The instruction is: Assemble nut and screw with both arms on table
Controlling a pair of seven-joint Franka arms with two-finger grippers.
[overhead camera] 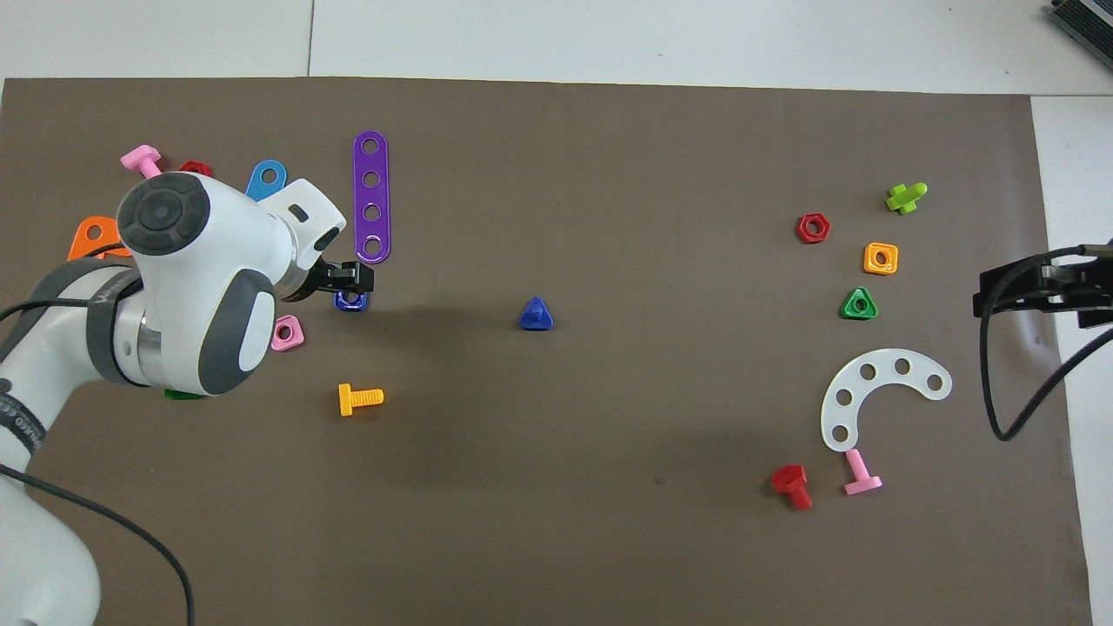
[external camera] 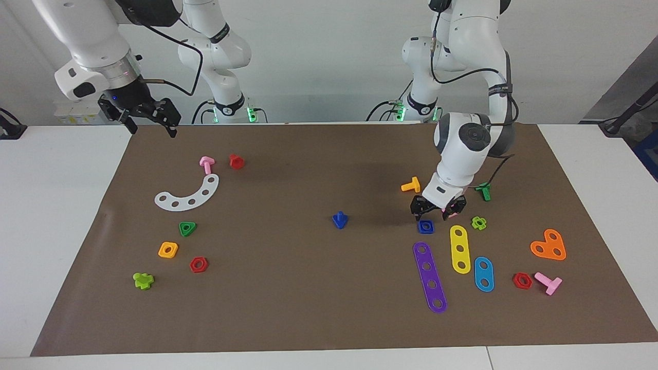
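Observation:
The dark-blue square nut [external camera: 425,226] [overhead camera: 351,301] lies flat on the brown mat [external camera: 308,308] toward the left arm's end, beside the end of a purple strip. My left gripper [external camera: 438,209] [overhead camera: 348,278] hangs low right over it, fingers apart, nothing lifted. The dark-blue screw [external camera: 340,220] [overhead camera: 536,315] stands on its triangular head near the middle of the mat, shaft up. My right gripper [external camera: 149,121] [overhead camera: 1039,291] waits open, high above the mat's edge at the right arm's end.
Around the nut lie a purple strip [external camera: 430,277], a yellow strip [external camera: 460,249], a pink nut [overhead camera: 287,333] and an orange screw [external camera: 411,185]. At the right arm's end are a white curved strip [external camera: 187,194], a green triangular nut [external camera: 187,228] and an orange-yellow nut [external camera: 168,250].

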